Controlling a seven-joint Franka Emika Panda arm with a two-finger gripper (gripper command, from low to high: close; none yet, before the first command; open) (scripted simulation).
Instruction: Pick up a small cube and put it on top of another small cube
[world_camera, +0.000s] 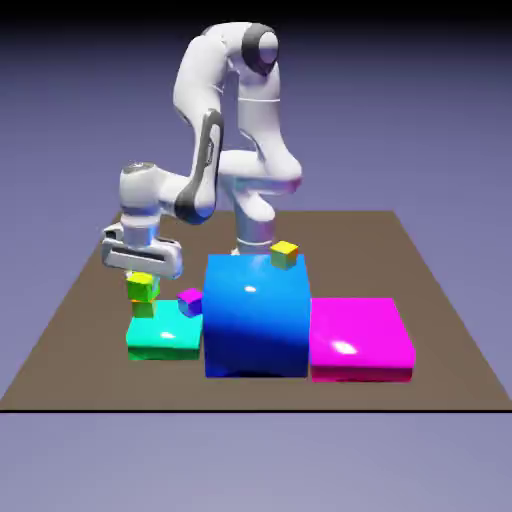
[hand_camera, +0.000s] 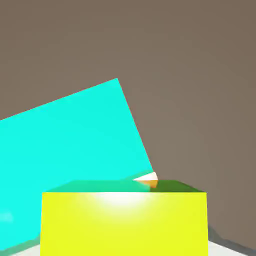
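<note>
Handling, judged from form only: the lime cube (world_camera: 143, 287) reads as a rigid, light, smooth-faced block with flat parallel sides. A grip across two opposite side faces, near mid-height, is judged the sound hold; a hold high on the faces is likely to let it slip on such a glossy surface.

Surroundings, largest first:
- Counter (world_camera: 440, 330): brown, flat, carrying everything.
- Big blue block (world_camera: 255, 315): tallest thing, at centre. It is judged a wall to any low sideways move toward the exterior view's right.
- Magenta slab (world_camera: 360, 338): low, touching or just beside the blue block on the exterior view's right; well apart from the work.
- Cyan slab (world_camera: 165, 338): low, against the blue block's other side. The stack stands on it.
- Gripper (world_camera: 140, 268): seen directly above the stack. The jaws appear closed on the lime cube, holding it.
- Small cubes: the lime cube is seen resting on the orange-topped cube (world_camera: 142, 308); in the hand view only a sliver of orange (hand_camera: 148, 181) shows past the lime face (hand_camera: 124, 222). A magenta-and-purple cube (world_camera: 190, 301) sits near the stack on the same slab, judged the likeliest thing to be knocked. A yellow-topped cube (world_camera: 284, 254) sits on the blue block's far corner, clear of the work.
</note>
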